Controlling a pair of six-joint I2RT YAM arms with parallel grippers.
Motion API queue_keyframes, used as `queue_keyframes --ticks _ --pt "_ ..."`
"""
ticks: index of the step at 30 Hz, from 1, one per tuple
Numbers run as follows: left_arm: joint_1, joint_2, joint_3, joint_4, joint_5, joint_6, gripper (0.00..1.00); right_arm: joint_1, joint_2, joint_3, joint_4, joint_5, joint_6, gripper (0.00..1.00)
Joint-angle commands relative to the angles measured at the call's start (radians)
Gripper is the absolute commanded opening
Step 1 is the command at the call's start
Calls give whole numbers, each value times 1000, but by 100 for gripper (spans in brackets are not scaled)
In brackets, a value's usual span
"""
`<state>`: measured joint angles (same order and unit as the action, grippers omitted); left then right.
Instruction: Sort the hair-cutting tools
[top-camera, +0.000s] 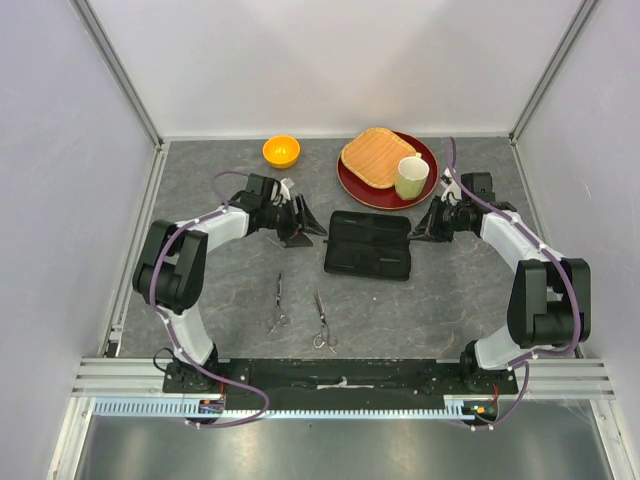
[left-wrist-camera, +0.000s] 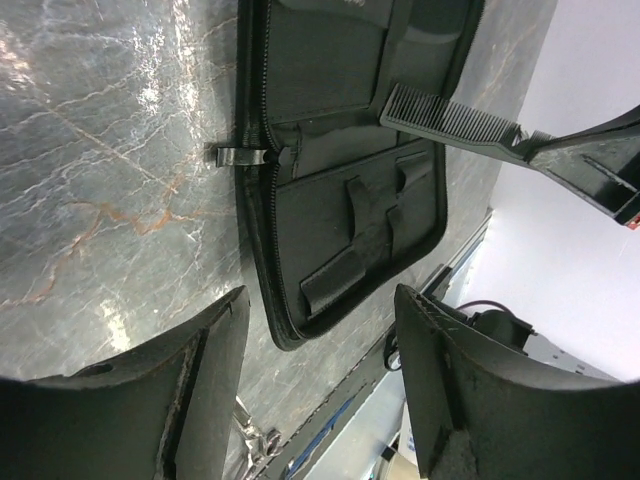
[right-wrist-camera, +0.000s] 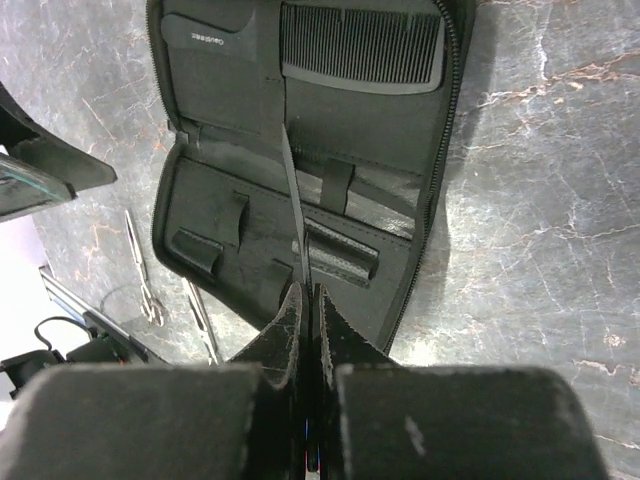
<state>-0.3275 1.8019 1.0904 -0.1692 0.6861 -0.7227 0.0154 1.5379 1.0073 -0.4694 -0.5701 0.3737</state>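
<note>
Your right fingers (right-wrist-camera: 305, 300) are pressed together on the end of a black comb (right-wrist-camera: 295, 200). You see it edge-on from the right wrist, reaching out over the middle fold of the open black zip case (top-camera: 345, 255). From the left wrist view the same comb shows its teeth above the case's inner pockets, but you cannot tell whether it touches the lining. A second comb (right-wrist-camera: 362, 48) sits tucked in the far half of the case. Your left fingers (left-wrist-camera: 320, 390) stand apart with nothing between them, hovering just off the case's edge on the left-arm side, by the zip pull. The two silver scissors lie flat on the grey marble-patterned surface (top-camera: 450, 300) on the near side of the case, toward the left arm. One pair (top-camera: 277, 305) lies further from the case than the other pair (top-camera: 321, 322). They are close together but not touching, with their rings pointing away from the case.
</note>
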Motion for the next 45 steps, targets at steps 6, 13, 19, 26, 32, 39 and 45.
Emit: queue_keyframes --ticks 6,13,19,26,32,39,45 --pt "-28 86 71 71 15 28 64 -11 10 -65 117 76 -1 0" --pt "-31 117 106 60 -34 60 63 -77 11 -41 115 50 -2 0" --pt "-35 165 147 34 -56 81 62 -77 50 -30 120 18 -4 0" --pt "-39 206 183 25 -80 106 60 -77 102 -42 66 18 -27 0" --pt "-48 247 215 17 -76 134 58 -77 126 -55 61 18 -38 0" --pt "-59 284 250 -10 -69 155 56 -75 163 -36 49 3 -58 0" --pt "-68 298 264 -10 -45 166 56 -57 200 -32 54 6 -62 0"
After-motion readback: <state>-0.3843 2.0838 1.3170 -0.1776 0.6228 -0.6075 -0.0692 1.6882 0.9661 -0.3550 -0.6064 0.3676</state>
